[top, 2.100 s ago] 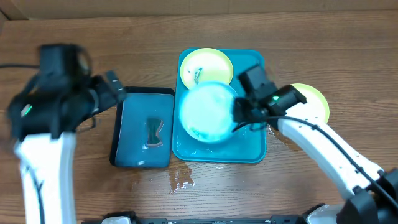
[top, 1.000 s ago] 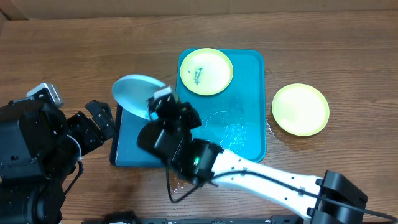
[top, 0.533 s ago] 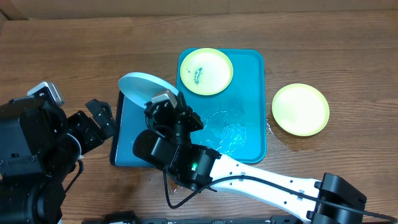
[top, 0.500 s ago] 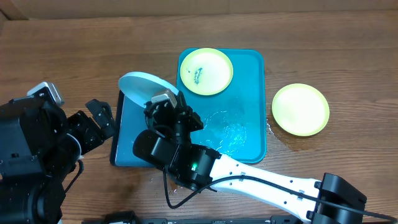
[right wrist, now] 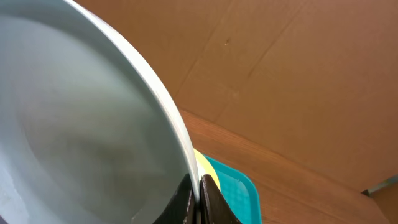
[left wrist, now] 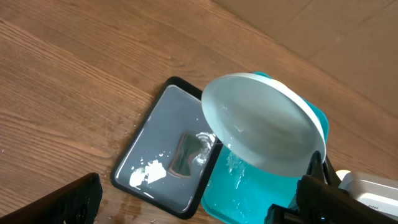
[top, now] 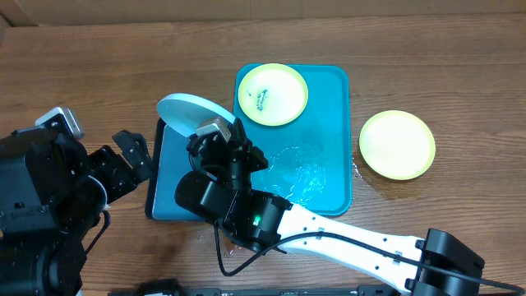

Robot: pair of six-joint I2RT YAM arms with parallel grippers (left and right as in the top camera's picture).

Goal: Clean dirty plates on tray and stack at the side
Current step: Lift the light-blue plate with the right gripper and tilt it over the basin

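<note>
Right gripper (top: 215, 138) is pinching the rim of the light blue plate (top: 192, 113), with the jaws closed tight on the plate's edge in the right wrist view. The plate is being held off the table and tilted steeply. It is hanging over the far end of the black-rimmed dark teal tray (top: 168, 199), just left of the turquoise tray (top: 330, 123). In the left wrist view its pale hollow face is showing, faintly streaked.

Left gripper (top: 138, 156) is hovering at the left edge of the dark tray with its fingers (left wrist: 69, 200) spread wide apart, gripping nothing.

One yellow-green plate (top: 273, 94) is lying flat in the far left corner of the turquoise tray, with a dark smudge showing on its centre. A second yellow-green plate (top: 397, 145) is lying on the wooden table (top: 82, 66) just right of that tray, apart from it.

Water (top: 300, 168) is pooling on the turquoise tray floor near its middle. A small dark pad (left wrist: 183, 153) and a blot of white foam (left wrist: 148, 174) are sitting on the dark tray; I cannot tell what the pad is. A cardboard wall (right wrist: 298, 81) is standing behind the far table edge.
</note>
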